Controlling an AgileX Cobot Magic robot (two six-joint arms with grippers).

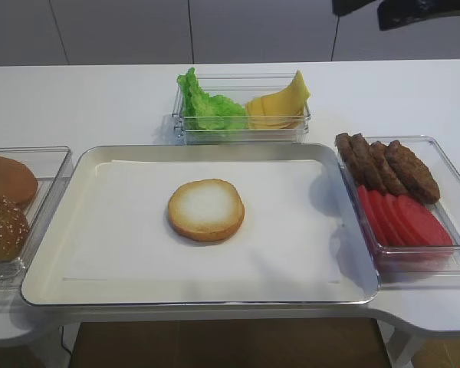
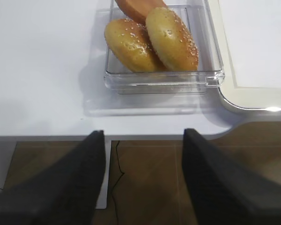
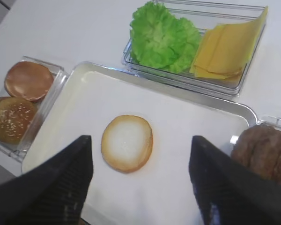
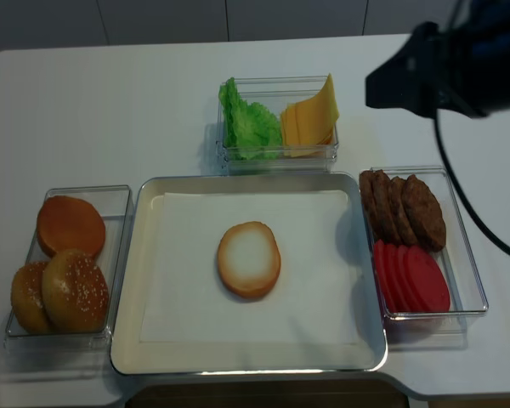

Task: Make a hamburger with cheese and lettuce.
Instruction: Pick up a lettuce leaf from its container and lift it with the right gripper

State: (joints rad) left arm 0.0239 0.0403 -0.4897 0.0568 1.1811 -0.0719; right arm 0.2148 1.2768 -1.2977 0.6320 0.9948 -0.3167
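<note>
Hamburger base lies cut face up at the centre of the tray, nothing stacked on it yet. Judging by that, the first topping comes next: cheese or lettuce, both in the clear bin at upper centre of the frame. The right hand hangs at the upper right of the frame, clear of the tray, with its fingers spread wide, holding nothing. The left hand is partly open and empty, off the bench edge.
</note>
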